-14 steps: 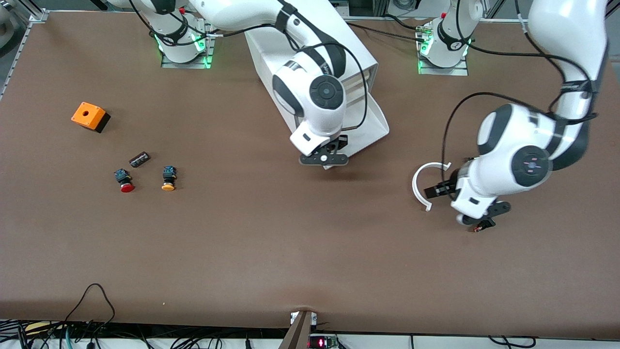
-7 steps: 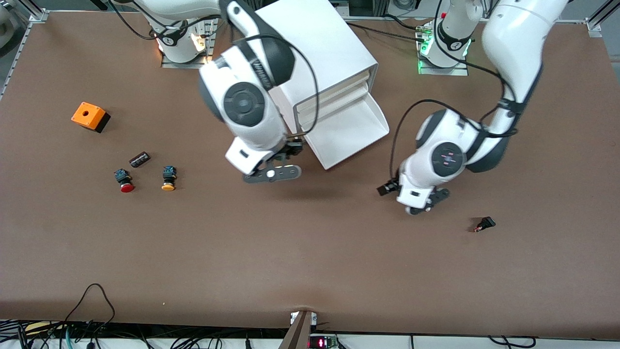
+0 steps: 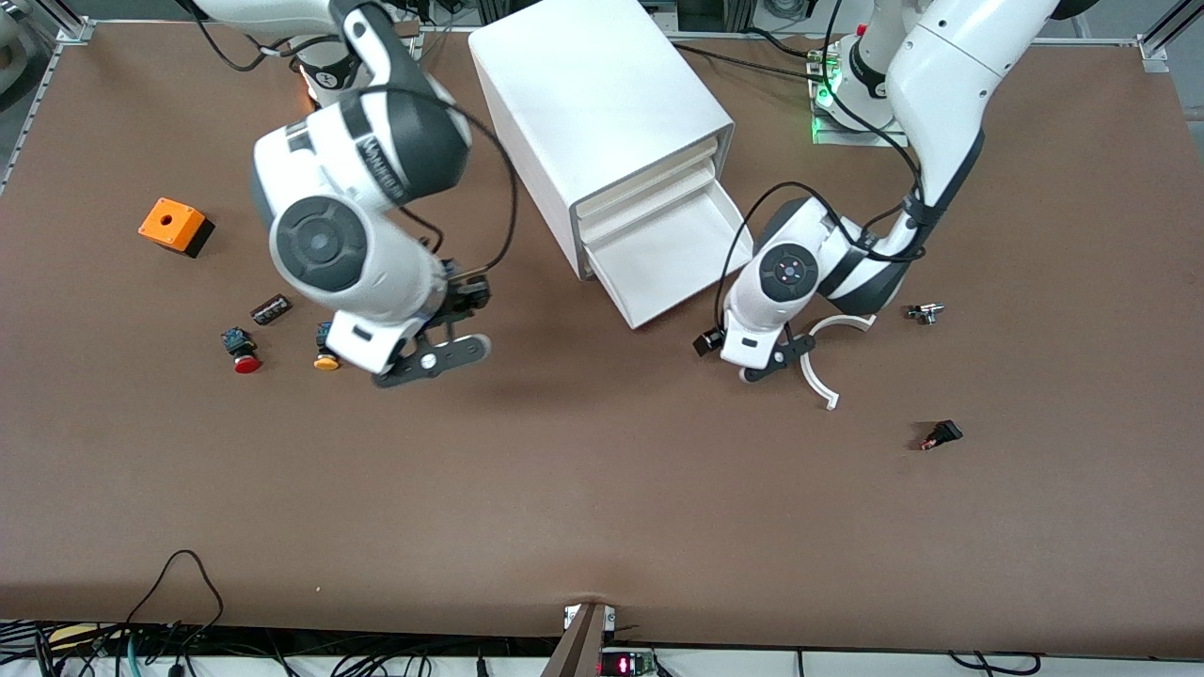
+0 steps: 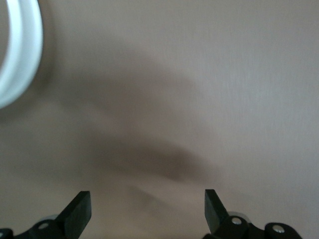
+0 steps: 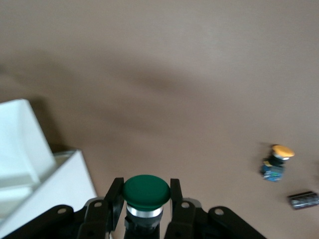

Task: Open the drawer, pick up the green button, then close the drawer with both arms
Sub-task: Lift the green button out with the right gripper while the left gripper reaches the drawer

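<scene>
Right gripper was clamped on the button, one finger pressed to each side of the body just under the green cap; in the front view this gripper hung over bare table at centre-left of the frame, beside the orange-capped button. I could not see the green button itself in the front view.

Left gripper had its fingers apart with nothing between them. In the front view it sat low over the table at centre-right of the frame, just below the pulled-out drawer and next to a white curved part.

Drawer stood open and looked empty from above, lowest of three in the cabinet at upper centre.

Handling notes, my judgement: the button is small, light and rigid. The cap looked smooth and domed, so likely slippery; the body under the cap is the better hold, and that is where the fingers sat. Probably not fragile, but the hold is narrow, so I expected it could twist if swung fast.

Drawer I judged light, and I expected it to slide under a flat push on its cream front.
</scene>
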